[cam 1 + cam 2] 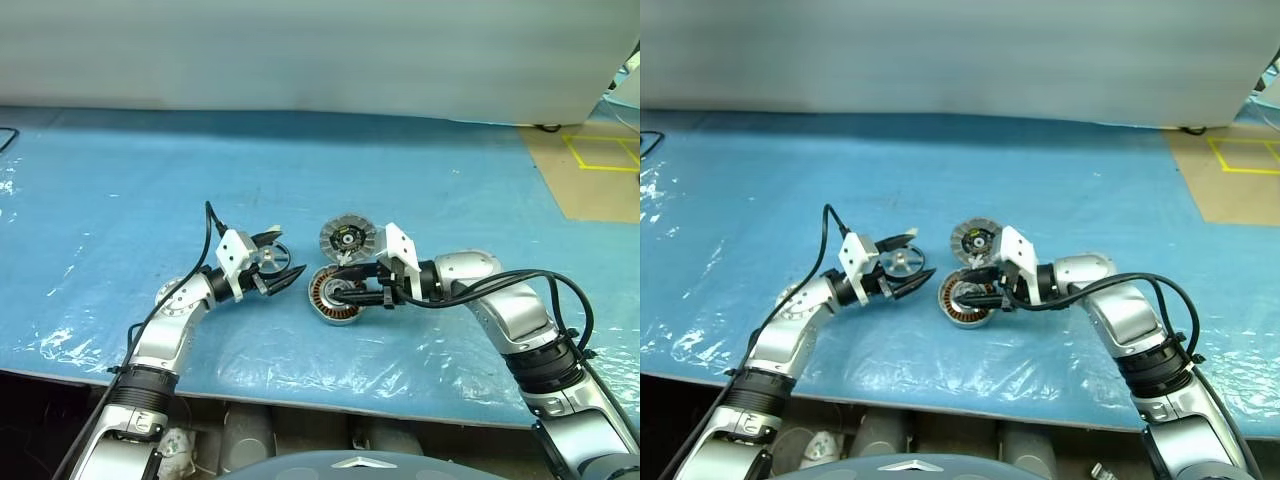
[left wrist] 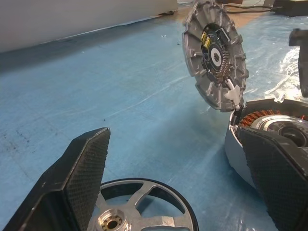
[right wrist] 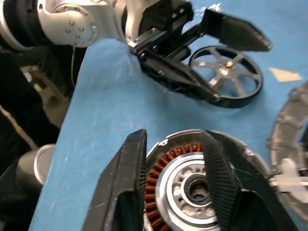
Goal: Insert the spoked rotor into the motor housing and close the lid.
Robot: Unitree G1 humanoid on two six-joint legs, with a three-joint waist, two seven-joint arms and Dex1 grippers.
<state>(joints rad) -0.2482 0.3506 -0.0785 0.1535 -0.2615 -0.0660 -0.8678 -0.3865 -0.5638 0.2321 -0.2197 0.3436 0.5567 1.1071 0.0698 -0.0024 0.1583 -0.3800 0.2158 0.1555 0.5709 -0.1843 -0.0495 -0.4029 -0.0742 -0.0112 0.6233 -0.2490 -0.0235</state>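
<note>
The spoked rotor (image 1: 268, 258), a thin black ring with silver spokes, lies flat on the blue sheet. My left gripper (image 1: 292, 250) is open, one finger on each side of the rotor (image 2: 139, 207), not closed on it. Just to the right sits the motor housing (image 1: 335, 297), its copper windings (image 3: 159, 168) showing. The lid (image 1: 347, 238) stands open and upright at its far edge, segmented face (image 2: 214, 53) towards the left gripper. My right gripper (image 3: 173, 134) hovers over the housing, fingers (image 3: 130, 178) apart, holding nothing.
A blue plastic sheet (image 1: 120, 200) covers the table, wrinkled near the front edge (image 1: 300, 395). A pale wall (image 1: 300, 50) runs along the back. Brown floor with yellow tape (image 1: 600, 155) lies at the far right. Black cables trail from both wrists.
</note>
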